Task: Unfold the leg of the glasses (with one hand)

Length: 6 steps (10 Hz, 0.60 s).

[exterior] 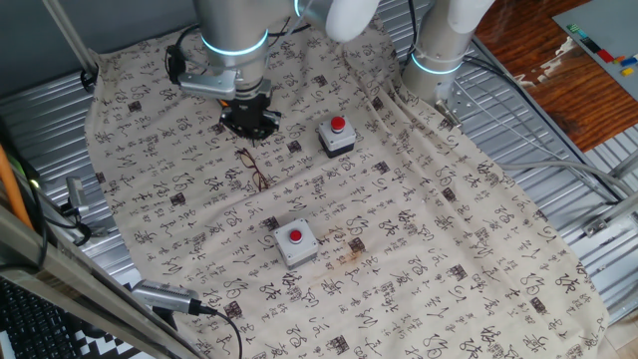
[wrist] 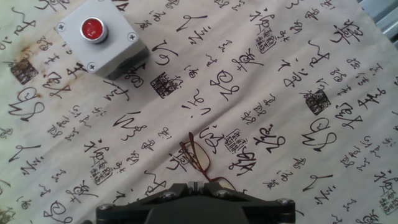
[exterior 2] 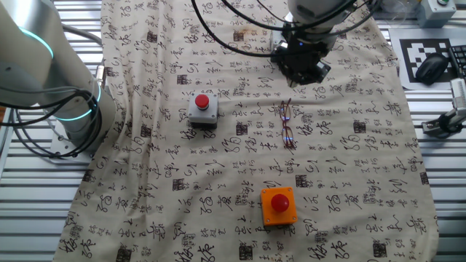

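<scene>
The glasses (exterior: 255, 170) are thin dark reddish-brown wire frames lying flat on the printed cloth (exterior: 419, 249), and both fixed views show them folded (exterior 2: 287, 124). My gripper (exterior: 249, 122) hovers just beyond them, above the cloth and not touching them (exterior 2: 300, 67). In the hand view the glasses (wrist: 198, 158) lie just ahead of the gripper (wrist: 198, 185). Its dark fingers meet at the bottom edge of that view with no gap and nothing between them. The frame's near end runs under the gripper body and is hidden there.
A grey button box (exterior: 337, 136) with a red button stands right of the glasses, and another (exterior: 295, 242) stands nearer the front. A second arm's base (exterior: 441, 55) rises at the cloth's far edge. Ribbed metal (exterior: 558, 130) borders the cloth.
</scene>
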Available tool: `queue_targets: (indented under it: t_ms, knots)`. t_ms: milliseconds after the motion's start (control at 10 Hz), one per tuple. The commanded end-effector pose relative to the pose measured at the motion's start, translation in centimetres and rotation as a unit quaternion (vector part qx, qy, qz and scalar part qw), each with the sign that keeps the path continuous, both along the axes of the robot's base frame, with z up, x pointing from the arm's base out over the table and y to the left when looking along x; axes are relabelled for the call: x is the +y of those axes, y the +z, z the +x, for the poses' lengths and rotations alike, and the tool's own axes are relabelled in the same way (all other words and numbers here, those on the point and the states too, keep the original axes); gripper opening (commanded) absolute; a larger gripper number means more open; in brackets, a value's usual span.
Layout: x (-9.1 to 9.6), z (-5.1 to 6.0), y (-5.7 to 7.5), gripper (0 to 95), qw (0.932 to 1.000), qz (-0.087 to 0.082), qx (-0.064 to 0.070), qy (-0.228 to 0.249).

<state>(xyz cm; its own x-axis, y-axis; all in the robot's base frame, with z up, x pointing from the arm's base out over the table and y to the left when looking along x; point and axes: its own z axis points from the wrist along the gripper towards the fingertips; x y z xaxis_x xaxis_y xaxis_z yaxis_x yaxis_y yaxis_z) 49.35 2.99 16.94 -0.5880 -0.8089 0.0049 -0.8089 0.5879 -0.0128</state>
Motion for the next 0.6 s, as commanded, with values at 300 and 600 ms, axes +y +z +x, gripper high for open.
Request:
queue_targets:
  t_ms: [300,600]
  knots:
    - [0.04,0.10,-0.10,0.0,0.9999,0.005,0.001,0.009]
    - [0.04,0.10,-0.10,0.0,1.0000,-0.004,0.004,0.001]
